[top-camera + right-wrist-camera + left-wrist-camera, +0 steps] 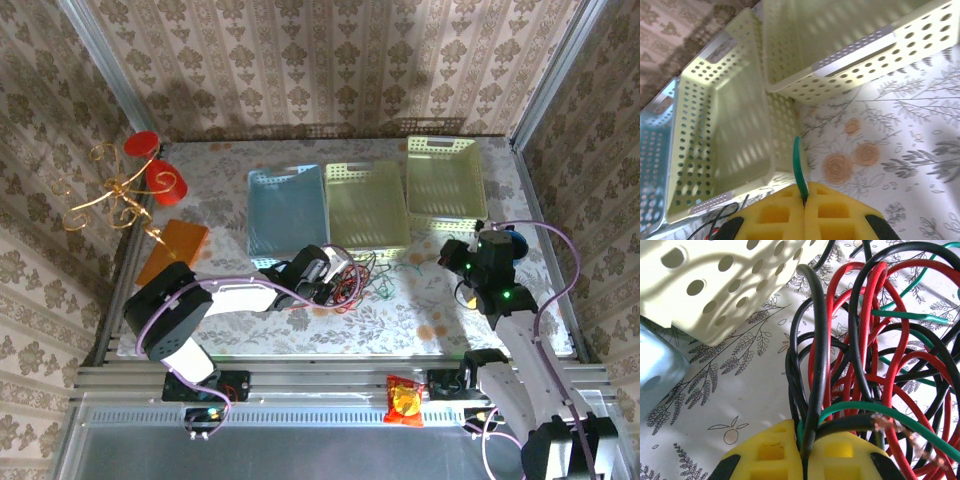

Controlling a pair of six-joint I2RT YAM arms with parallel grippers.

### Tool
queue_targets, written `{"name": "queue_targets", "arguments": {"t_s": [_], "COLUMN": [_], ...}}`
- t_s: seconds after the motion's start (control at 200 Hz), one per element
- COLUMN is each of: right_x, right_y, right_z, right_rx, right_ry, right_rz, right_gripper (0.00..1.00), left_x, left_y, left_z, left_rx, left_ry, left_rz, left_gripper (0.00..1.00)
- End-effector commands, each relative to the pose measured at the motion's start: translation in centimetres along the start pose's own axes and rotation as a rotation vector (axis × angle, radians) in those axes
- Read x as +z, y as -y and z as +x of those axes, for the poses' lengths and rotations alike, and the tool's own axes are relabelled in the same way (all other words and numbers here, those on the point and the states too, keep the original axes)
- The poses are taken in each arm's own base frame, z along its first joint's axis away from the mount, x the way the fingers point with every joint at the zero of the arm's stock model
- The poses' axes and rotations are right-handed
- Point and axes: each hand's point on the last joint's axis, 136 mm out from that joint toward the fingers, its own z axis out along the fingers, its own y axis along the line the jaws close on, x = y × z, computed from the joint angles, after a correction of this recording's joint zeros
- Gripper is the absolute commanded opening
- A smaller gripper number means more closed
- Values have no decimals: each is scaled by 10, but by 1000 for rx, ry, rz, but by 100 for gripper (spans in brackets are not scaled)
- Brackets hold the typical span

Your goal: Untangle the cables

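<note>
Tangle of thin red, black and green cables (356, 281) on floral-print tablecloth (420, 320), just in front of middle pale-yellow perforated plastic basket (366, 205). Left arm low, stretched rightward across the table. Left gripper (804, 442) pinched together on a black cable (817, 365) at the tangle's edge. Right arm raised, elbow bent. Right gripper (805, 200) clamped on a green cable end (798, 170).

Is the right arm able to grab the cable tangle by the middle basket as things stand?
Probably not yet: the right arm has its jaws shut on a green cable, so they'd need to let go first. The table between it and the tangle looks free.
</note>
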Motion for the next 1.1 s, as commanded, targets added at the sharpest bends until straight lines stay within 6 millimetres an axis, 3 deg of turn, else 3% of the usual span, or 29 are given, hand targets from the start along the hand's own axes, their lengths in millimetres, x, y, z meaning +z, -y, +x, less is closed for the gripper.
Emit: {"name": "queue_targets", "arguments": {"t_s": [0.0,0.175,0.395,0.595,0.825,0.945,1.095], "right_x": [-8,-35,-26,-21,-39,-13,63], "right_y": [28,60,50,-9,-65,-70,-64], "right_z": [-1,-16,-11,-35,-110,-142,-160], "right_rx": [46,69,37,-53,-124,-98,-91], "right_ry": [37,157,75,79,215,256,178], "right_rz": [127,299,252,-1,-90,-51,12], "right_gripper": [0,0,0,0,0,0,0], "left_x": [0,0,2,3,1,-2,-8], "left_y": [-8,-10,-9,-9,7,9,10], "left_z": [32,28,27,25,13,4,-6], "left_rx": [-15,-17,-7,-3,32,48,62], "left_ry": [-94,-77,-78,-73,-37,9,59], "left_rz": [-41,-52,-51,-49,35,40,36], "left_gripper": [0,0,0,0,0,0,0]}}
